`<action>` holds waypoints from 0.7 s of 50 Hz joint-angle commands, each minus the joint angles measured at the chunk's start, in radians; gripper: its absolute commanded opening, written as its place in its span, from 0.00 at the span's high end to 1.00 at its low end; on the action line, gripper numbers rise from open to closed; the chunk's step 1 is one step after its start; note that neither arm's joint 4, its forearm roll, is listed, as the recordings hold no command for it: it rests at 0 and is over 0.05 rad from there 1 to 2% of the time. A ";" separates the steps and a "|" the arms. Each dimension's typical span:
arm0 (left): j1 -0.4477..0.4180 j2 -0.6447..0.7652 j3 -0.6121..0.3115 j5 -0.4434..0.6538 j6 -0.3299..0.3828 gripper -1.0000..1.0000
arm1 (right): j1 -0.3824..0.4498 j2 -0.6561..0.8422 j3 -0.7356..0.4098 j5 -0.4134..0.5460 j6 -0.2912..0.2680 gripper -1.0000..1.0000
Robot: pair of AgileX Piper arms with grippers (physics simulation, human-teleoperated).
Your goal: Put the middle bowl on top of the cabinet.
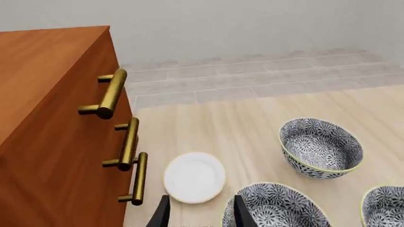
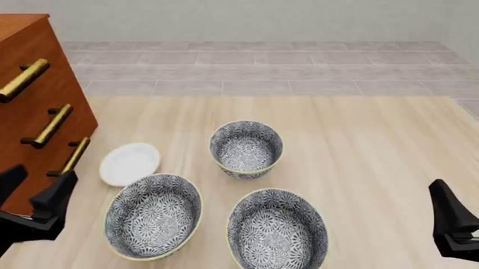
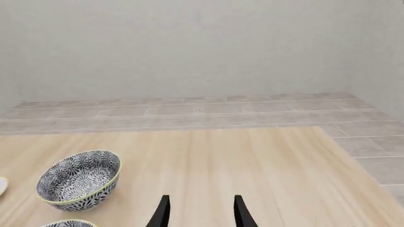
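The middle bowl (image 2: 246,149) lies ahead-right of the left gripper (image 2: 33,193) (jaws open, empty); right gripper (image 2: 456,221), also open, is comparably distant.

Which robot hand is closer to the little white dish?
Left. The left hand sits just in front of the white dish, near the cabinet. The right hand is far across the table.

From my station, both arms end in the same plain matte black hardware. My left gripper (image 2: 30,196) has angular, wedge-shaped fingers (image 2: 56,193) that taper to blunt points, mounted on a blocky black body. My right gripper (image 2: 452,221) looks identical, one tapered black finger (image 2: 447,208) rising from a squared base. In the wrist views the fingertips (image 1: 162,213) are slim dark blades. I see no cables, screws or markings.
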 commanded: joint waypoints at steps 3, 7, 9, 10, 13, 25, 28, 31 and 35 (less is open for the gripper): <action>-0.033 0.087 -0.069 0.050 -0.020 0.00 | 0.001 0.004 0.000 -0.002 -0.004 0.00; -0.032 0.119 -0.092 0.073 -0.042 0.00 | 0.000 0.002 0.001 -0.002 -0.006 0.00; -0.038 0.103 -0.103 0.095 -0.032 0.00 | -0.001 0.001 0.000 0.000 -0.006 0.00; -0.039 0.099 -0.108 0.104 -0.023 0.00 | -0.001 0.003 -0.001 0.000 -0.005 0.00; -0.040 0.108 -0.119 0.119 -0.042 0.00 | -0.001 -0.001 0.001 0.001 -0.007 0.00; -0.025 0.176 -0.155 0.168 -0.039 0.00 | -0.002 0.002 -0.001 0.003 -0.006 0.00; -0.034 0.180 -0.173 0.202 -0.038 0.00 | -0.002 0.002 -0.001 0.002 -0.005 0.00; -0.032 0.190 -0.179 0.216 -0.042 0.00 | -0.003 0.004 -0.001 0.002 -0.004 0.00; -0.041 0.208 -0.173 0.219 -0.062 0.00 | -0.004 0.007 0.000 -0.002 -0.002 0.00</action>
